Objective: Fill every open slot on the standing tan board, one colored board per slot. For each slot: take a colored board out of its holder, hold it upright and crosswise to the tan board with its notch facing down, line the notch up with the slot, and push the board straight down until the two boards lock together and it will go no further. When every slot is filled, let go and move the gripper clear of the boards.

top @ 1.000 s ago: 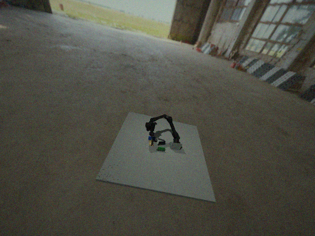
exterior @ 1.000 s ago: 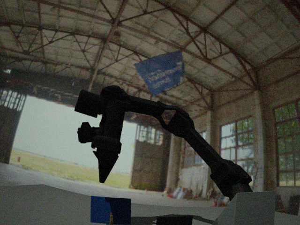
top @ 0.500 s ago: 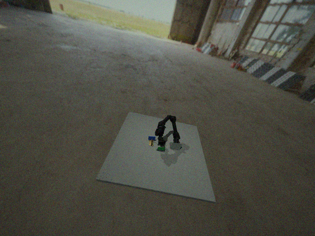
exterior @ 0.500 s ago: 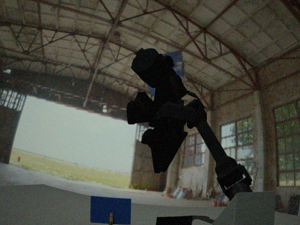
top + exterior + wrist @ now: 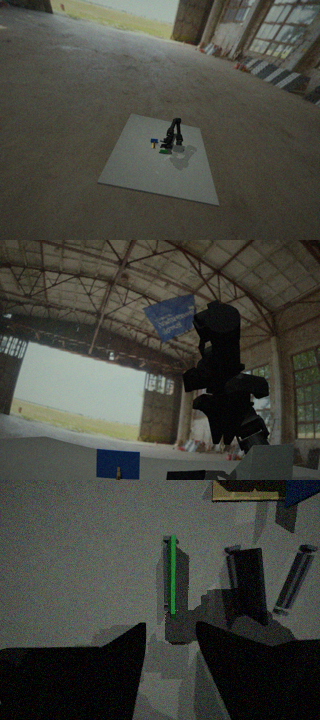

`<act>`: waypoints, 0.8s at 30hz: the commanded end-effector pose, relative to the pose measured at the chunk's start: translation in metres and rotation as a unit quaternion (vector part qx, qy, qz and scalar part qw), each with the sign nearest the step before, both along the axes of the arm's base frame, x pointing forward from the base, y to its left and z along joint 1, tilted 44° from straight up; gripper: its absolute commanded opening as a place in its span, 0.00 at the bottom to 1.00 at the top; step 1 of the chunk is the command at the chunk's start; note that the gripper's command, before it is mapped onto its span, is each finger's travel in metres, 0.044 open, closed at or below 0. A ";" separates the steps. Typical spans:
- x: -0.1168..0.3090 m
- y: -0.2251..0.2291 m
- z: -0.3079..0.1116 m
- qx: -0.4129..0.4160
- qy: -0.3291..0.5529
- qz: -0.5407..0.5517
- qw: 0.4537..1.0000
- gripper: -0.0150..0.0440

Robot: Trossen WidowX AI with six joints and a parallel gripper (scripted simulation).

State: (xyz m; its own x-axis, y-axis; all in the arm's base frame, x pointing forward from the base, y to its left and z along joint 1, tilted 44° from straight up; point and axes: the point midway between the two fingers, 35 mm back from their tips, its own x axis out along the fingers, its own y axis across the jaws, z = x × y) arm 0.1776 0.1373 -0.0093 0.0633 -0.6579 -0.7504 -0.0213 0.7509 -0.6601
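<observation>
My gripper point(image 5: 222, 442) point(image 5: 171, 627) is partly open and empty, above and just short of the green board point(image 5: 163, 151) point(image 5: 173, 575). The green board stands edge-up in its holder, in line with the finger gap in the wrist view. A black board point(image 5: 166, 146) point(image 5: 186, 475) point(image 5: 250, 582) is in another holder to its right in the wrist view. The standing tan board point(image 5: 153, 145) point(image 5: 118, 473) point(image 5: 250, 497) is cut off at the wrist view's top. A blue board point(image 5: 154, 140) point(image 5: 118, 462) point(image 5: 303, 490) stands crosswise on it. The open slots are too small or hidden to make out.
An empty holder point(image 5: 294, 580) lies at an angle right of the black board in the wrist view. A grey block point(image 5: 272, 462) stands near the arm base in the exterior view. Everything is on a pale slab point(image 5: 134, 173).
</observation>
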 end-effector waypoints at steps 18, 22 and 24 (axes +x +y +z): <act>0.001 -0.048 -0.040 -0.015 0.008 -0.005 1.000 0.57; 0.002 -0.052 -0.045 -0.015 0.008 -0.005 1.000 0.57; 0.002 -0.054 -0.047 -0.015 0.008 -0.005 1.000 0.57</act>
State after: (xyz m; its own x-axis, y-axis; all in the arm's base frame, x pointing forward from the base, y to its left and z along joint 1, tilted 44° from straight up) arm 0.1815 0.0894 -0.0529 0.0496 -0.6735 -0.7375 -0.0186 0.7377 -0.6749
